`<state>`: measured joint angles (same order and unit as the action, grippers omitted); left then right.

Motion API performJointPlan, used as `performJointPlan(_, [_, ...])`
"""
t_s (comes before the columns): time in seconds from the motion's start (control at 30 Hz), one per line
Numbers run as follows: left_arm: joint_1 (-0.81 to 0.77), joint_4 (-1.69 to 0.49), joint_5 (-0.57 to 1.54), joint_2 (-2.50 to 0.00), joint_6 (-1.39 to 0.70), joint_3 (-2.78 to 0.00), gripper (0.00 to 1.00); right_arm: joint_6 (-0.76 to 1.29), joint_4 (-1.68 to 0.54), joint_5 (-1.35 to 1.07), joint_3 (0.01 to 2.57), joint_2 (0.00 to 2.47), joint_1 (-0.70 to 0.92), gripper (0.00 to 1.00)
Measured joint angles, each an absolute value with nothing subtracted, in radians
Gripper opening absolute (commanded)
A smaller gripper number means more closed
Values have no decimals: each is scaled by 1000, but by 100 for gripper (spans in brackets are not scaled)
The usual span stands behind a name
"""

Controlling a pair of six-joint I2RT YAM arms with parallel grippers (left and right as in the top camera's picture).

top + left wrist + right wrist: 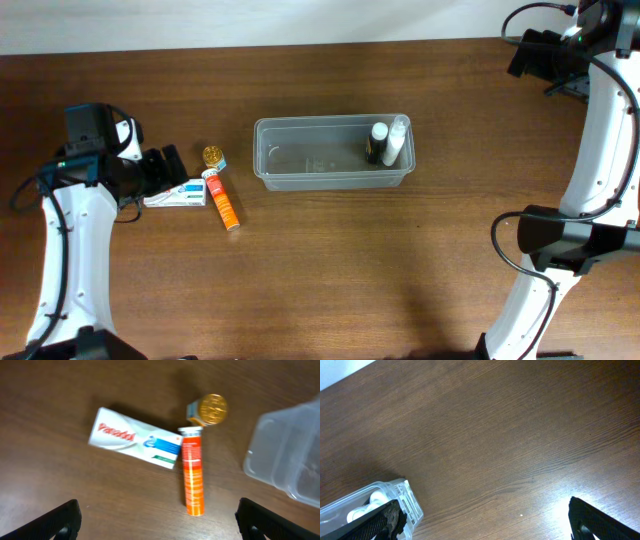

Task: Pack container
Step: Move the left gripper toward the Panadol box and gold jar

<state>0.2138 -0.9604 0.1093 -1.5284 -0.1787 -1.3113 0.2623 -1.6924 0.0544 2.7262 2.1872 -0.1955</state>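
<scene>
From the left wrist camera I see the left gripper [159,521] hanging above the table [330,270] with its two dark fingers spread wide and nothing between them. Just ahead of those fingers lies the white Panadol box [135,437], flat and slightly askew. The end of the box nearer the container is up against an orange tube [192,477] just below its white cap, touching as far as I can tell. A small gold-topped round item [210,409] sits right at the tube's cap end, close enough that I cannot say whether they touch. Further out, toward the right arm's side, the container [330,181] stands near the middle of the table with its long side running across, clear of the three small items. At the end of the container nearer the right arm, a dark bottle [377,142] and a white bottle [396,140] lie side by side inside it. Farthest off, the right gripper [490,522] is held high near the far corner of the table, well away from the container. Its fingers are also wide apart and hold nothing, and its camera catches only one corner of the tub beside one finger.
</scene>
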Motion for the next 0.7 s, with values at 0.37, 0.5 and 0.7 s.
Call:
performJointPlan(0.37, [214,-912,52,-1732,-496,-1315,99,262,-1692,55,2726,2187,-196,99])
performJointPlan(0.5, [214,-874,71,-1795,-581,-1315,100,262,-1692,55,2726,2187,-196,98])
performJointPlan(0.7, [214,-832,96,-1843,-640,-1315,100,262,-1692,55,2726,2187,-196,98])
